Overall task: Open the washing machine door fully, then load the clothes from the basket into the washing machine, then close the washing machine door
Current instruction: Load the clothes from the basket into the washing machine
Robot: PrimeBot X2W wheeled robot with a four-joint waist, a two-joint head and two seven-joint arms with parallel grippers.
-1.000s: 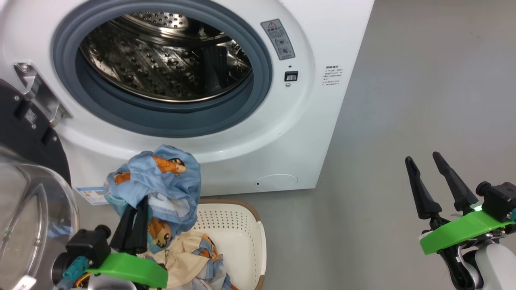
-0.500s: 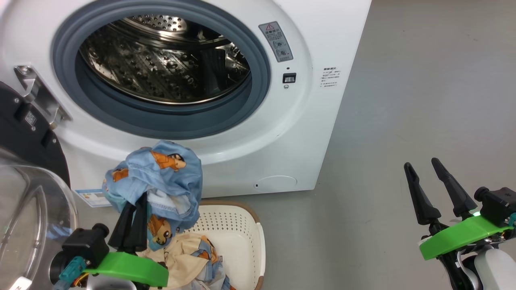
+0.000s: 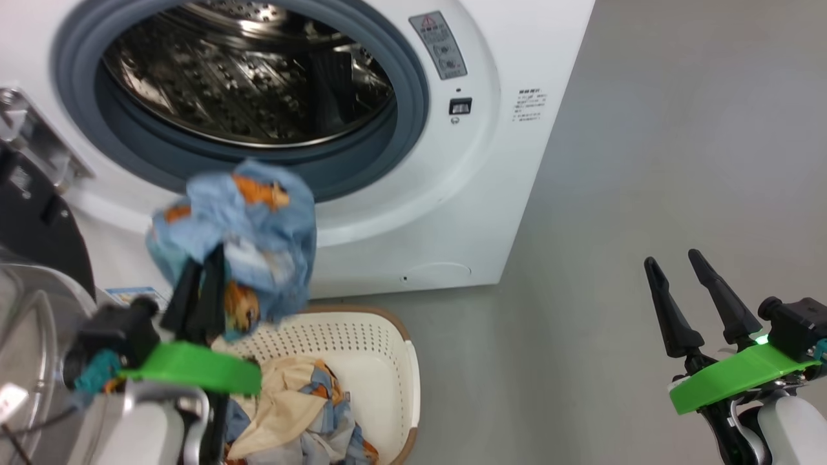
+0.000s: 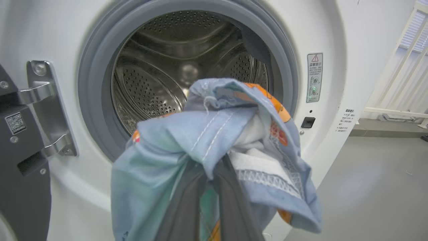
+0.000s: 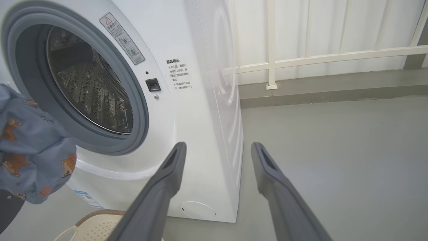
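Up goes the left gripper (image 3: 203, 271), pinched on a blue bear garment (image 3: 258, 213), now before the washing machine (image 3: 504, 161) mouth's lower rim, above the basket (image 3: 362, 336). Right gripper (image 3: 672, 257) spread wide over open floor (image 3: 646, 129).

Washing machine (image 3: 491, 194) open, one garment (image 3: 258, 219) lifted, the other clothes (image 3: 291, 407) in the basket (image 3: 362, 336).
The white machine takes the upper left of the head view. Its black door (image 3: 39, 226) stands swung out at the left edge, and the steel drum (image 3: 245, 84) is visible. The light-blue bear-print garment hangs bunched before the lower part of the grey gasket (image 3: 407, 123), above the cream perforated basket at bottom centre.
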